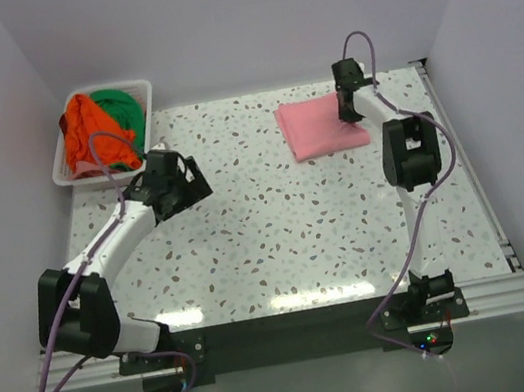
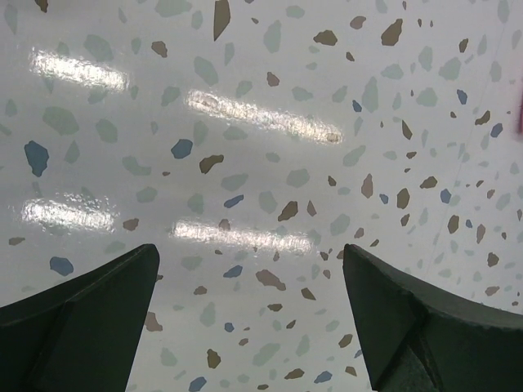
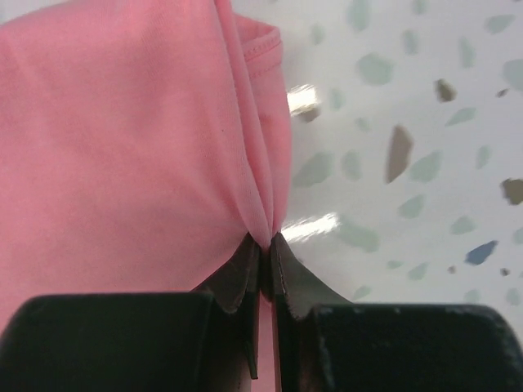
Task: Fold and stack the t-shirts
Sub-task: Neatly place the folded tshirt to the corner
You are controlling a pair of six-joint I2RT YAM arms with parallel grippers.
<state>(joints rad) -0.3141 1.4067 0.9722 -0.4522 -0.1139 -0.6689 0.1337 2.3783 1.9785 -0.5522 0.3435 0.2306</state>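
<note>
Over on the far right of the speckled desk (image 1: 281, 243) lies the pink t-shirt (image 1: 319, 127), folded into a flat rectangle. The right arm (image 1: 409, 152) reaches out to the shirt's right edge, and its jaws are nearly closed, pinching a ridge of the pink cloth (image 3: 122, 147) between them; the fabric bunches up into the grip, with bare desk (image 3: 409, 122) just beside it. The left arm (image 1: 113, 244) stretches toward the far left, and its jaws are spread wide with nothing in them, only bare desk (image 2: 270, 122) showing in the gap. Just beyond them, at the far left corner, stands a white slotted basket (image 1: 61, 171) holding orange, green and dusty-pink cloths in a crumpled heap: the orange t-shirt (image 1: 82, 126) toward the left and near side, the green t-shirt (image 1: 121, 107) toward the far right, the two touching.
</note>
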